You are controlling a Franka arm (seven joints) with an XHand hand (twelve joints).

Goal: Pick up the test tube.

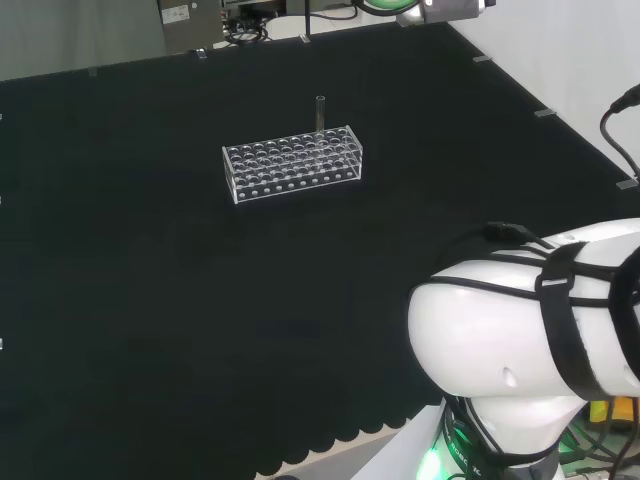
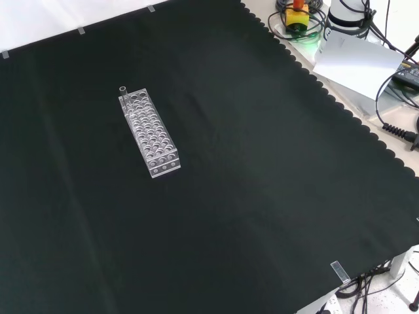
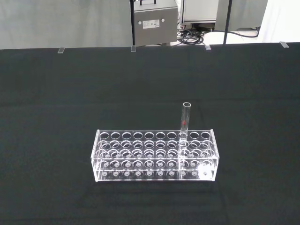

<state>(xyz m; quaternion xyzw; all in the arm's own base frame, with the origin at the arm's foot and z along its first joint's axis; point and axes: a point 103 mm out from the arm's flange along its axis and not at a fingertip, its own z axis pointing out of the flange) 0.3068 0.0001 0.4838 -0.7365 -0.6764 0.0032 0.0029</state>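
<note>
A clear test tube stands upright in a clear plastic rack on the black cloth; it sits in the rack's far row, toward the right end as the wrist view shows it. In the head view the test tube rises above the rack near its far right corner. In the front view the tube stands at the far end of the rack. The rack's other holes look empty.
The arm's white links stand at the head view's lower right. Cables and a yellow and red button box lie off the cloth at the front view's top right. The cloth's scalloped edge runs along that side.
</note>
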